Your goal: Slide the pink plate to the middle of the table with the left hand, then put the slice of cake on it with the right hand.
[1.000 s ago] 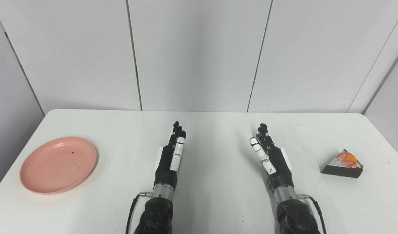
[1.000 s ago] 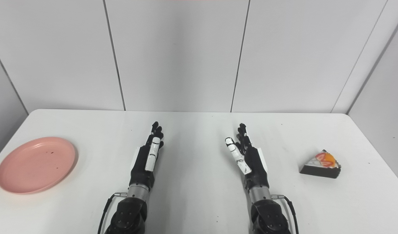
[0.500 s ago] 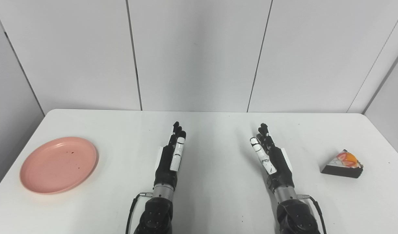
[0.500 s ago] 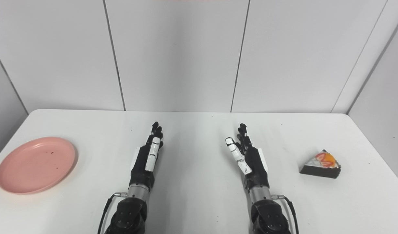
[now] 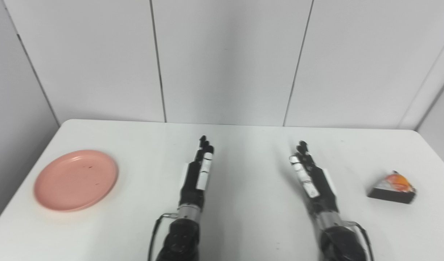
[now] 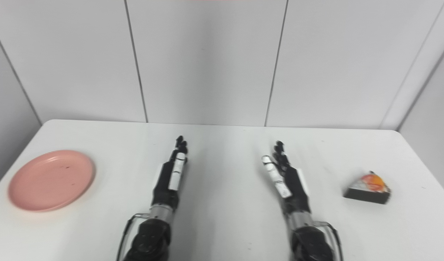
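A pink plate (image 5: 76,179) lies flat at the left side of the white table (image 5: 243,145), empty apart from a few dark specks. A wedge of cake (image 5: 391,187) with a dark base and orange-red fruit on top sits at the right side. My left hand (image 5: 199,172) hovers over the table's middle, fingers stretched forward, open and holding nothing, well to the right of the plate. My right hand (image 5: 312,175) is likewise open and empty, fingers extended, a little left of the cake.
Grey wall panels (image 5: 225,61) rise just behind the table's far edge. The table's left edge runs close to the plate (image 6: 51,180) and its right edge close to the cake (image 6: 368,187).
The whole picture has shifted right and blurred slightly, so the camera moved. Neither hand, the plate nor the cake has moved on the table.
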Controlling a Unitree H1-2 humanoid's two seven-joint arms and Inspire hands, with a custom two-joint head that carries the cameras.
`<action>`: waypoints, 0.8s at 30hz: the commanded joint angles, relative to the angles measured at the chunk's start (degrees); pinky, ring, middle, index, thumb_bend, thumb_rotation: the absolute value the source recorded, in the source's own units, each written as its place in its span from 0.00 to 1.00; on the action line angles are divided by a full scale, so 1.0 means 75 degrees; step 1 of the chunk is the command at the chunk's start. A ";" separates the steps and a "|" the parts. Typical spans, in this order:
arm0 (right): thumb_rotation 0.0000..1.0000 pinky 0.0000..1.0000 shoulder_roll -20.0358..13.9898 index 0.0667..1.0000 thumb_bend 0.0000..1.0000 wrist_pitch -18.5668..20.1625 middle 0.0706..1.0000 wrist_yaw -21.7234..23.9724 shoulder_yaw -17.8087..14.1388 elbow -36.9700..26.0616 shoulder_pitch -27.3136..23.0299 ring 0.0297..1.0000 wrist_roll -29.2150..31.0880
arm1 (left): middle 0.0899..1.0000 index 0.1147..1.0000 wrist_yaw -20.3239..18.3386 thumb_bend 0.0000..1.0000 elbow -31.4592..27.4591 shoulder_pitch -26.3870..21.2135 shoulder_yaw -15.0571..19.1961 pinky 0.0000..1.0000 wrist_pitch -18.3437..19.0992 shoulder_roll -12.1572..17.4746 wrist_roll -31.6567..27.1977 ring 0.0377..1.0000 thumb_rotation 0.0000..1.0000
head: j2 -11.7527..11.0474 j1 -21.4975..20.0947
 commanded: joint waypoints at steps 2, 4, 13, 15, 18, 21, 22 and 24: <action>0.73 1.00 -0.0090 1.00 0.62 -0.0499 1.00 0.0143 -0.0057 -0.0011 -0.0167 1.00 0.0061 | 0.99 0.98 0.0209 0.57 -0.0305 0.0085 0.0166 1.00 -0.0330 -0.0179 -0.0087 0.99 1.00 | -0.0056 0.0170; 0.73 1.00 -0.0102 1.00 0.60 -0.0513 1.00 0.0178 -0.0089 -0.0013 -0.0154 1.00 0.0109 | 0.99 0.98 0.0274 0.59 -0.0631 0.0097 0.0231 0.99 -0.0239 -0.0170 -0.0028 0.99 1.00 | -0.0127 0.0320; 0.71 1.00 -0.0057 1.00 0.56 -0.0220 1.00 0.0138 -0.0177 -0.0304 -0.0090 1.00 0.0263 | 0.90 0.89 0.0579 0.62 -0.1788 0.0075 0.0732 0.91 -0.0133 0.0131 0.0023 0.90 1.00 | -0.0204 0.0599; 0.74 1.00 -0.0067 1.00 0.54 -0.0186 1.00 0.0098 -0.0162 -0.0366 -0.0075 1.00 0.0195 | 0.89 0.89 0.0676 0.65 -0.1983 0.0060 0.0821 0.89 -0.0058 0.0254 0.0116 0.89 1.00 | -0.0196 0.0659; 0.72 1.00 -0.0042 1.00 0.54 -0.0105 1.00 0.0100 -0.0204 -0.0440 -0.0061 1.00 0.0287 | 0.84 0.83 0.0901 0.70 -0.2295 0.0065 0.0959 0.87 0.0145 0.0386 0.0302 0.84 1.00 | -0.0204 0.0704; 0.70 1.00 -0.0042 1.00 0.53 -0.0139 1.00 0.0007 -0.0210 -0.0441 -0.0071 1.00 0.0176 | 0.81 0.80 0.1070 0.75 -0.2649 0.0033 0.1134 0.91 0.0562 0.0563 0.0474 0.81 1.00 | -0.0225 0.0685; 0.71 1.00 -0.0063 1.00 0.53 -0.0116 1.00 0.0001 -0.0202 -0.0429 -0.0079 1.00 0.0150 | 0.80 0.80 0.1112 0.75 -0.2715 0.0014 0.1189 0.91 0.0624 0.0613 0.0487 0.80 1.00 | -0.0248 0.0715; 0.72 1.00 -0.0070 1.00 0.53 -0.0012 1.00 0.0083 -0.0241 -0.0396 -0.0100 1.00 0.0319 | 0.77 0.76 0.1258 0.75 -0.2740 -0.0036 0.1298 0.87 0.0582 0.0692 0.0515 0.78 1.00 | -0.0305 0.0766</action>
